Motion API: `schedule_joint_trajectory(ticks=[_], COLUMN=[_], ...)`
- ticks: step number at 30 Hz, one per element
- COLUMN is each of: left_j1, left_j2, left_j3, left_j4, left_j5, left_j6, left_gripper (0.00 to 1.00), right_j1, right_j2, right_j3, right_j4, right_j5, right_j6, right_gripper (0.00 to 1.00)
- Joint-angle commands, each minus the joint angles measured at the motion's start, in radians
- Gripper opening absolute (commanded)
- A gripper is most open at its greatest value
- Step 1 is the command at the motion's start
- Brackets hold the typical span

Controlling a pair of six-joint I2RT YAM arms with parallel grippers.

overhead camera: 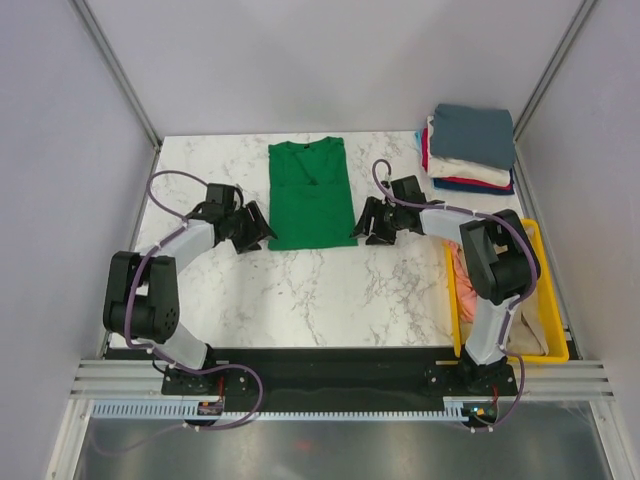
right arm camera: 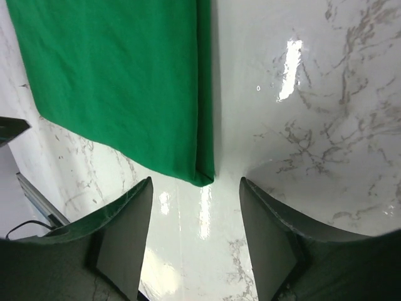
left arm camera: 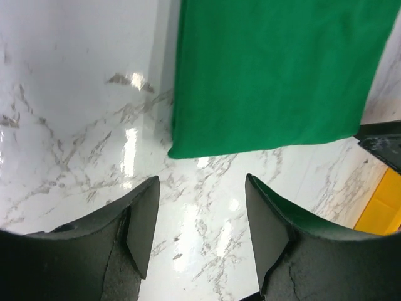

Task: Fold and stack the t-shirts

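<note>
The green t-shirt (overhead camera: 309, 196) is bracketed at its near hem by both grippers. The left gripper (left arm camera: 200, 188) is held with its fingers apart and nothing between them; just ahead of the gap, slightly to its left, the shirt's near left corner is seen lying flat on the marble table (left arm camera: 75, 125). The right gripper (right arm camera: 195, 188) is likewise spread and empty, with the near right corner directly ahead of its gap, where a doubled edge shows that the side was folded inward. Neither corner is touched yet. The 2 grippers are judged to be placed so that both hem corners can be pinched together and the lower half carried up toward the collar, the sleeves being tucked in already and the shirt reduced to a narrow rectangle.

Farther out, beyond the right gripper and to its right, a stack of folded t-shirts (overhead camera: 468, 150) is seen at the far corner of the table, a slate blue one on top; it is presumably where the green one is to be set once folded. Back toward that arm's base, a yellow bin (overhead camera: 535, 356) is stood at the table edge, with pinkish cloth (overhead camera: 463, 272) in it, taken to be shirts awaiting their turn.
</note>
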Motion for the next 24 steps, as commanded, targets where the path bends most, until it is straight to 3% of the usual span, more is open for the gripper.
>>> schedule_joint_trajectory(ticks=[1,4,14,16,17,24], left_j1=[0.001,0.002,0.002,0.002,0.002,0.001], left_j2=[-0.052,-0.056,-0.007,0.005,0.008,0.033], left_j3=[-0.098,-0.162,-0.226,-0.222,-0.221,-0.235], left_j4=[0.234,0.318,0.389,0.389,0.392,0.406], left_j5=[0.031,0.044,0.004,-0.002,-0.002,-0.002], left_j6=[-0.078,-0.127,-0.132,-0.128,-0.124,-0.12], left_gripper=[0.63,0.64,0.62,0.58,0.5,0.41], right_j1=[0.005,0.008,0.009,0.008,0.008,0.008], right_j2=[-0.004,0.03,0.054,0.059,0.062,0.076], right_j3=[-0.057,-0.074,-0.108,-0.108,-0.108,-0.109], right_j4=[0.123,0.158,0.195,0.196,0.196,0.195], right_j5=[-0.04,-0.051,-0.051,-0.053,-0.053,-0.053], right_j6=[0.037,0.052,0.057,0.057,0.052,0.043], right_gripper=[0.65,0.57,0.13,0.1,0.08,0.01])
